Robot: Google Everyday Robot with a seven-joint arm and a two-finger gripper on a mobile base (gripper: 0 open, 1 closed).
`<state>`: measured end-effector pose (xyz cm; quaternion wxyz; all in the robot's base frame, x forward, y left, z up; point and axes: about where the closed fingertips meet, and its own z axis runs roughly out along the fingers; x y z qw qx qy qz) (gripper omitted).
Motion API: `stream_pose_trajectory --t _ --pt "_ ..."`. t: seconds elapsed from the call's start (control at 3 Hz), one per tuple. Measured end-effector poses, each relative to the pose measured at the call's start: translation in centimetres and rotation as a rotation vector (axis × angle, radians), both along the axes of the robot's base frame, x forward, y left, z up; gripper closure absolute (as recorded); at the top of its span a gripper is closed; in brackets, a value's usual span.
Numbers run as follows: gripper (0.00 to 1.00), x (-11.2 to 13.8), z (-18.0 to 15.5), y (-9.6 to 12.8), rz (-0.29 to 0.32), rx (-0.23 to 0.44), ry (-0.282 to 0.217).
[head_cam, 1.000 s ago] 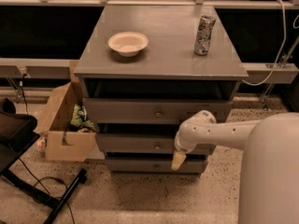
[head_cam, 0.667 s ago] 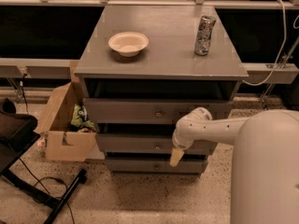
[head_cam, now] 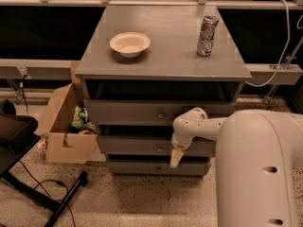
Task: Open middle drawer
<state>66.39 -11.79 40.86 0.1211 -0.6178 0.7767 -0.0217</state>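
The grey cabinet (head_cam: 163, 63) has three drawers. The middle drawer (head_cam: 128, 145) has a wide flat grey front and a small dark knob (head_cam: 161, 149) at its centre, and it sits flush with the others. My gripper (head_cam: 175, 159) hangs pointing down in front of the middle drawer. It is just right of the knob, and its cream tip reaches the drawer's lower edge. The white wrist (head_cam: 189, 126) above it covers part of the drawer front. I cannot tell whether the gripper touches the knob.
A cream bowl (head_cam: 130, 43) and a drinks can (head_cam: 207, 29) stand on the cabinet top. An open cardboard box (head_cam: 64, 126) with rubbish sits against the cabinet's left side. A black stand (head_cam: 28, 193) and cable lie on the floor at left. My white arm (head_cam: 260, 169) fills the lower right.
My gripper has moved a little to the left along the middle drawer front, closer to the knob. The drawers have not moved.
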Motion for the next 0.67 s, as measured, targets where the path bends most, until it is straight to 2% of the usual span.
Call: stream_pose_trajectory --t 0.33,0.67 --pt "0.15 0.0 -1.5 -0.7 -0.022 0.021 0.048" --pt "0.38 -2.0 -1.0 -3.2 -0.045 0.049 0.088"
